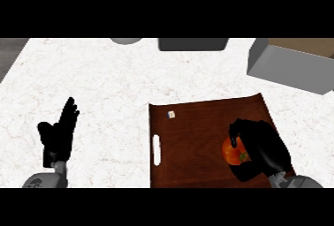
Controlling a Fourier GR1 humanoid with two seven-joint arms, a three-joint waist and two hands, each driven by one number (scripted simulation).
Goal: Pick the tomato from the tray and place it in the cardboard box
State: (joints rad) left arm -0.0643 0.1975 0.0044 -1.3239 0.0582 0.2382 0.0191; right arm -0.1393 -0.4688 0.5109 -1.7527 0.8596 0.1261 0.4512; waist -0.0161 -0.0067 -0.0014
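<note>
On the far left I see my left hand [57,134]. It rests over the white counter [98,79] near the lower edge, with the fingers straight and pointing up, and it holds nothing.

To the right of this hand, well apart from it, lies the brown tray [195,132]. It has a white slot handle [156,150] along the side that faces the left hand, and a small pale tag [171,114] sits on the tray surface a little above that handle.

Further right I find my right hand [264,148], over the right part of the tray. Its fingers and thumb are curled around the tomato [233,152]. The tomato shows as an orange-red patch on the left side of the palm, between the thumb and the fingers, and the rest of it is hidden behind the hand. I cannot tell if the tomato touches the tray or is lifted from it.

Above the right hand and a bit to the right of it, well apart, stands the cardboard box [294,66] at the top right corner. Its outer walls look grey and the inside is brown.

Along the top edge, above and left of the right hand, I see a dark grey object [192,43] and a small grey round one [127,40], both cut off by the edge.
</note>
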